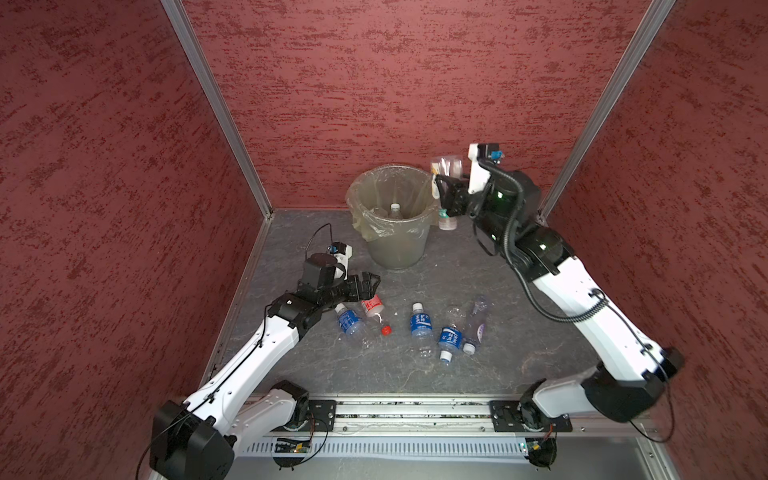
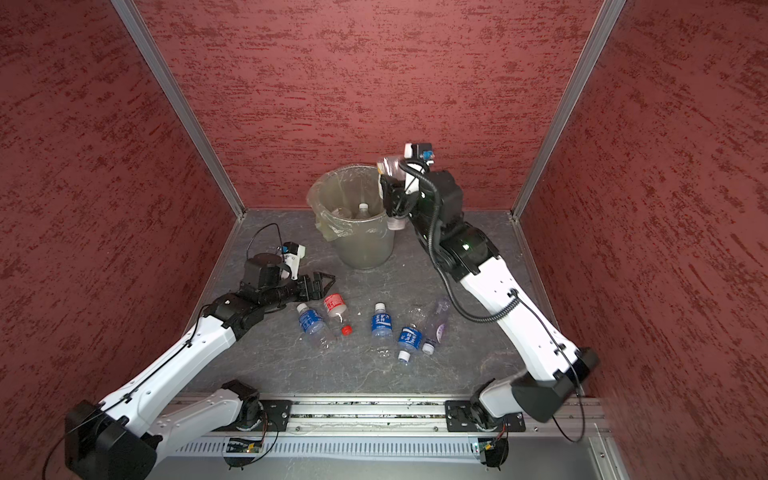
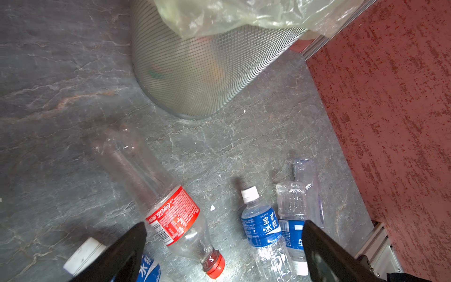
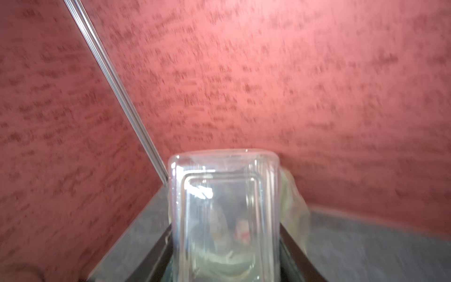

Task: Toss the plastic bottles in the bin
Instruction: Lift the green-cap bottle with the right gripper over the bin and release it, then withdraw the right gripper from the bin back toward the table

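Right pincer [image 1: 442, 195] grips a clear green-capped bottle [image 1: 451, 168], held cap down at the right side of the bin [image 1: 395, 249] rim. The bin stands near the back edge of the counter [image 1: 519, 353], with a white-capped bottle [image 1: 395, 207] visible inside. Left pincer [image 1: 372, 281] stands wide open, holding nothing, over the Coca-Cola bottle [image 1: 371, 306], one of five plastic bottles [image 1: 420, 324] lying mid-counter.

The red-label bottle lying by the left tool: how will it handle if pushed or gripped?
The red-label bottle lies on its side and has a round body, so a sideways push would likely roll it. It looks clear and empty, so it is probably very light. Its thin-looking walls may dent under a firm squeeze.
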Controlling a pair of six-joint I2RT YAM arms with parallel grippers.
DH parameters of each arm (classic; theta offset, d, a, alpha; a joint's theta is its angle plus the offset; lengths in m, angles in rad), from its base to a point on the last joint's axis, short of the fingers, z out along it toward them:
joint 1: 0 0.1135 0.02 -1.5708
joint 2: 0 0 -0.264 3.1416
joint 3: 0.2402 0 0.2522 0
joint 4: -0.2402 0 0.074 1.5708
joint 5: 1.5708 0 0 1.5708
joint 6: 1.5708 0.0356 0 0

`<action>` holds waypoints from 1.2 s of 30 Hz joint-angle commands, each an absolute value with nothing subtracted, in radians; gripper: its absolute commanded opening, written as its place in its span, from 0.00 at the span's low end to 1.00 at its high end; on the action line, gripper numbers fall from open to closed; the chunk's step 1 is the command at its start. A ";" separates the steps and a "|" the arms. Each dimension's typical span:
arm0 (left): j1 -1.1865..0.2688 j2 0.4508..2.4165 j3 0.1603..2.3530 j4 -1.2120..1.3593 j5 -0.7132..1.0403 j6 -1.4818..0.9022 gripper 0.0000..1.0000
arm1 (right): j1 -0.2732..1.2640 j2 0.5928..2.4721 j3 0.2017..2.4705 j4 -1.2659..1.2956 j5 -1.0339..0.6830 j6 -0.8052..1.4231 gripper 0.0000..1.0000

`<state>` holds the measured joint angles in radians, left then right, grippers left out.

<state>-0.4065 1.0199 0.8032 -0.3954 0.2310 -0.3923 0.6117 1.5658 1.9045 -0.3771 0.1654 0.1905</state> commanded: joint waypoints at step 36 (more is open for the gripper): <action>-0.400 0.964 0.802 -0.467 0.203 -0.387 0.99 | 0.466 1.347 1.458 -0.257 0.088 0.242 0.99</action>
